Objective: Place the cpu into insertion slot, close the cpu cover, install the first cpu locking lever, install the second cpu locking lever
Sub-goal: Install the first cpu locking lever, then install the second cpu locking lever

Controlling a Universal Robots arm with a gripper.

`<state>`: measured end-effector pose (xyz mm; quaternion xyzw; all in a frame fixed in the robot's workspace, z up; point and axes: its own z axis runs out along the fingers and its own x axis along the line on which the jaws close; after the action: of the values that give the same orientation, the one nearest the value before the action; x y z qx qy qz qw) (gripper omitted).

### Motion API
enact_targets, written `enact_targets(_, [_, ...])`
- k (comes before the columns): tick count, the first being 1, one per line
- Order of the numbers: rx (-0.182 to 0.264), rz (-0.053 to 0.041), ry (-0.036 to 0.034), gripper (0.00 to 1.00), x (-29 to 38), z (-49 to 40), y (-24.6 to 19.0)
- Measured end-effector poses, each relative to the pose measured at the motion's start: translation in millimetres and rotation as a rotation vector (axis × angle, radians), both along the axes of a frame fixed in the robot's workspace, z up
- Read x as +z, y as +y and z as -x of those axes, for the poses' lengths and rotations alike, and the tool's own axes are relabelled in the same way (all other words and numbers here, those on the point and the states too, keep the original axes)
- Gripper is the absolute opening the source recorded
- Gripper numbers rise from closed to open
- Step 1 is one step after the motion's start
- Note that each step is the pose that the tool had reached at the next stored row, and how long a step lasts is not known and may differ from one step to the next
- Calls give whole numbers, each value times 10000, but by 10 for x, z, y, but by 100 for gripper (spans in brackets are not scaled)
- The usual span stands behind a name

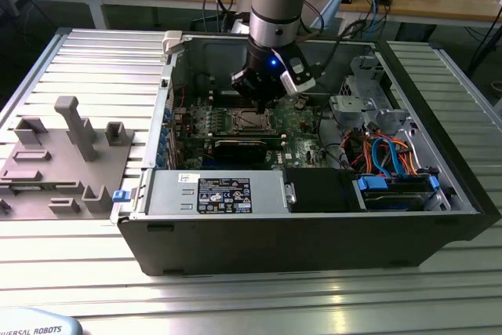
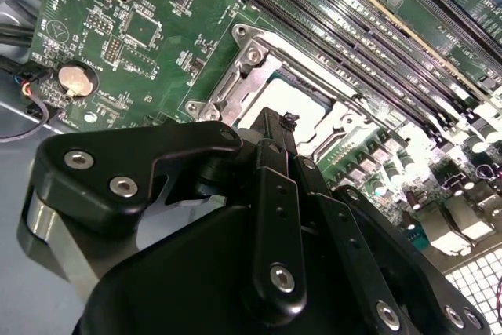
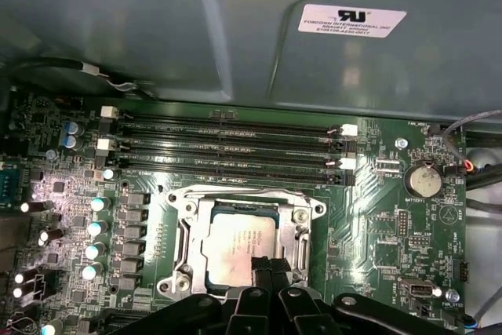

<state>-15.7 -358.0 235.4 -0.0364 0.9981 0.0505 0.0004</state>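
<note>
First wrist view alone shows the cpu [image 3: 239,247] seated under the cpu cover [image 3: 243,241]; the hand [image 3: 267,268], fingers together, hovers just above it.

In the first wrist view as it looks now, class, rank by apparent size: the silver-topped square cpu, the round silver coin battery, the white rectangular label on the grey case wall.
1. Silver-topped square cpu, largest in area though partly hidden by the end effector.
2. White rectangular label, widest but clearly smaller in area than the cpu.
3. Round silver coin battery, clearly smallest.
</note>
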Motion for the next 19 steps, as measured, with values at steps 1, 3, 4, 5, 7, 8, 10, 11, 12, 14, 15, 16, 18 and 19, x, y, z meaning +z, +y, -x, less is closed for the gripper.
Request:
enact_targets(1, [0,-1,-1,11,0,0,0])
enact_targets(3, [0,3,1,11,2,0,0])
enact_targets(4, [1,3,1,11,2,0,0])
enact_targets(5, [0,3,1,11,4,0,0])
enact_targets(7, [0,3,1,11,5,0,0])
enact_targets(8, [0,2,1,11,6,0,0])
enact_targets(10, [1,3,1,11,6,0,0])
enact_targets(11, [0,3,1,11,7,0,0])
enact_targets(12, [1,2,1,11,7,0,0])
enact_targets(14, [1,3,1,11,7,0,0])
enact_targets(15, [0,-1,1,11,8,0,-1])
enact_targets(16, [1,-9,2,11,9,0,-4])
enact_targets(18, [1,-54,1,11,8,0,-11])
enact_targets(19, [0,-72,1,11,8,1,-13])
